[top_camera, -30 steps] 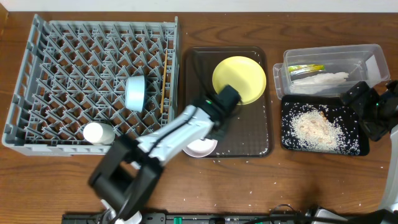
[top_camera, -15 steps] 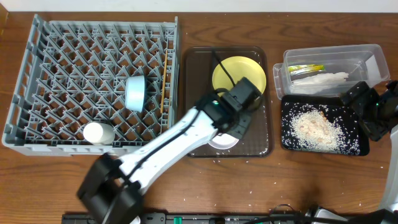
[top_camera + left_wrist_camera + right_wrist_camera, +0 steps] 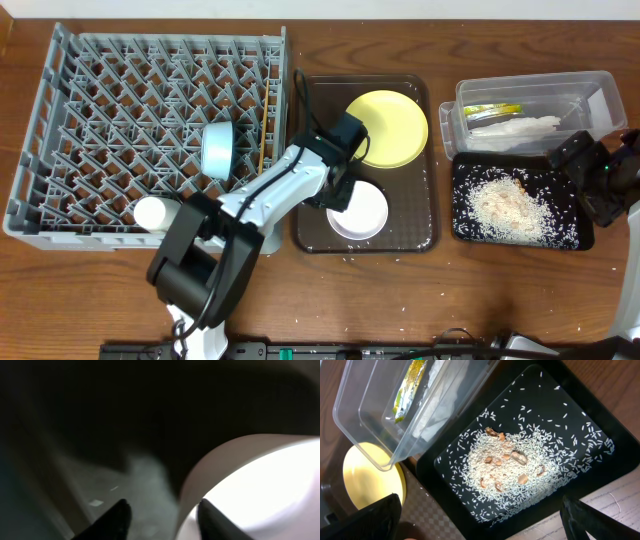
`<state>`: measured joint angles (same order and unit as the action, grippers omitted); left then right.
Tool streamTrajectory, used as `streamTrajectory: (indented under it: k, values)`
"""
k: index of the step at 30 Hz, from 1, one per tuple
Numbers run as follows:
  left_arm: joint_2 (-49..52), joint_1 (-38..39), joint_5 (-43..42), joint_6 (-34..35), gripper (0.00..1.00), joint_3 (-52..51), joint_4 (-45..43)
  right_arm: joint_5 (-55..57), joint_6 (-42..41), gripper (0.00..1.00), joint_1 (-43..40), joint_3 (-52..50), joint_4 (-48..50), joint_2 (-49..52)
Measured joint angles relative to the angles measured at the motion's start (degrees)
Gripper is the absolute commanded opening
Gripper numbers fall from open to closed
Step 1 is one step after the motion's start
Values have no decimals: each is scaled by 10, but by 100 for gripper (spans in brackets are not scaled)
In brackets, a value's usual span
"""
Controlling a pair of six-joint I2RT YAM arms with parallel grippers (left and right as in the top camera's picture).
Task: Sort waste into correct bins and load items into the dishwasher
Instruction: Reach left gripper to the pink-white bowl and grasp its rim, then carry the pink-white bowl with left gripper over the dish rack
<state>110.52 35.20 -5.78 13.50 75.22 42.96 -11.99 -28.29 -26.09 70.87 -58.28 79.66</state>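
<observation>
Left pincer (image 3: pixel 161 516), parted, hangs at the rim of the white bowl (image 3: pixel 260 485).

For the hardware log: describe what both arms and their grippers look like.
The left arm has white links between black joints, and a thin black cable loops off its wrist. The left gripper shows two dark, tapered fingers. The right arm is white at the frame edge and black toward its wrist. The right gripper has blunt black fingers.
</observation>
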Motion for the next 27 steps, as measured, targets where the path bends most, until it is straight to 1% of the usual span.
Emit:
streamTrajectory:
  k: [5,7,9,14,18,19,20,23,26,27]
  values:
    - [17,2,-66,-20,31,0,-38,0,0,99,0,0,0,0]
    - [24,2,-80,-26,23,0,-53,0,0,99,0,0,0,0]
    - [37,2,-89,-30,8,0,-56,0,0,99,0,0,0,0]
    - [46,2,-98,-33,8,2,-48,0,0,99,0,0,0,0]
    - [45,2,-100,-32,7,8,-11,0,0,99,0,0,0,0]
    - [38,0,-93,-33,7,17,17,0,0,99,0,0,0,0]
    - [26,-2,-83,-33,7,23,31,0,0,99,0,0,0,0]
    - [-40,-19,-18,-33,7,51,63,0,0,99,0,0,0,0]
    - [-163,-57,125,-46,7,76,84,0,0,99,0,0,0,0]
    - [-204,-74,198,-59,7,80,94,0,0,99,0,0,0,0]
